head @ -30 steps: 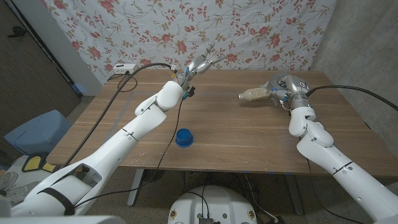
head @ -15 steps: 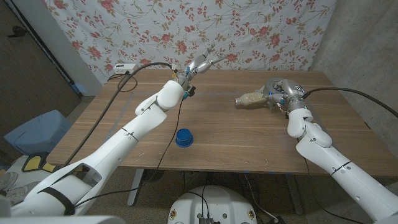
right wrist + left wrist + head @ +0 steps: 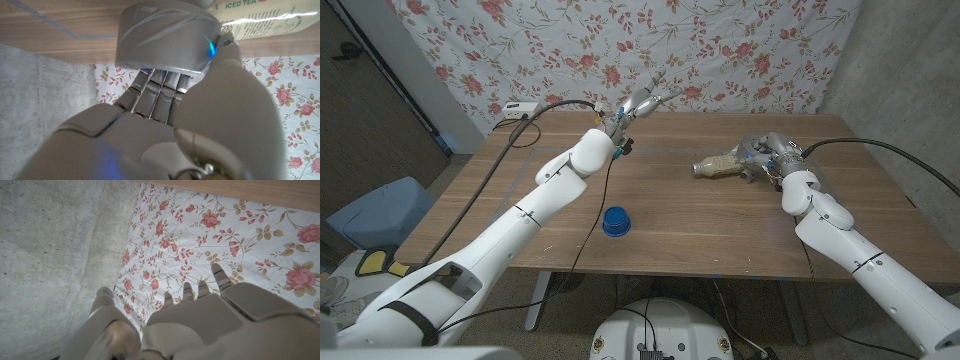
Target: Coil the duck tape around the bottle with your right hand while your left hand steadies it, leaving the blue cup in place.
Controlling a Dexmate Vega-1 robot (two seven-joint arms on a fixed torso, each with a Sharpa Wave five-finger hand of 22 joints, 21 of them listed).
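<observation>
free: bare wooden table (image 3: 720, 225) across frame centre and lower right | obstacle: small blue plastic cup (image 3: 615, 221) at lower centre, bare wood all round | obstacle: clear plastic iced-tea bottle (image 3: 718, 164) lying at centre right | obstacle: white box (image 3: 516, 110) upper left

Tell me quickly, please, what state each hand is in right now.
Left hand: open, holding nothing, raised over the table's far edge.
Right hand: holding the roll of duck tape against the bottle.
</observation>
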